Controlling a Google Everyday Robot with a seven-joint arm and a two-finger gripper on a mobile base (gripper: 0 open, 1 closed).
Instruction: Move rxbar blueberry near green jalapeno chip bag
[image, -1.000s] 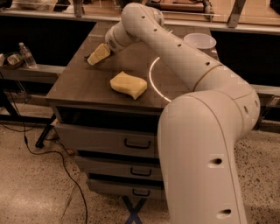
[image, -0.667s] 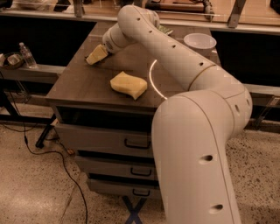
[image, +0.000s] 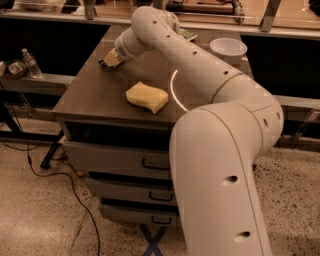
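My gripper (image: 110, 60) is low over the far left part of the dark table top (image: 95, 95), at the end of the white arm that reaches across from the right. The rxbar blueberry does not show clearly; only a small dark bit is visible right at the gripper's tip, the rest is hidden by the gripper. A sliver of the green jalapeno chip bag (image: 188, 34) shows at the back of the table, behind the arm.
A yellow wavy sponge (image: 146, 97) lies mid-table near the front. A white bowl (image: 228, 49) stands at the back right. Drawers (image: 125, 162) sit below the table top. A water bottle (image: 31, 63) stands on a shelf at left. Cables lie on the floor.
The gripper stays at the same far-left spot on the table. The arm's elbow and big lower segment have shifted left in the view.
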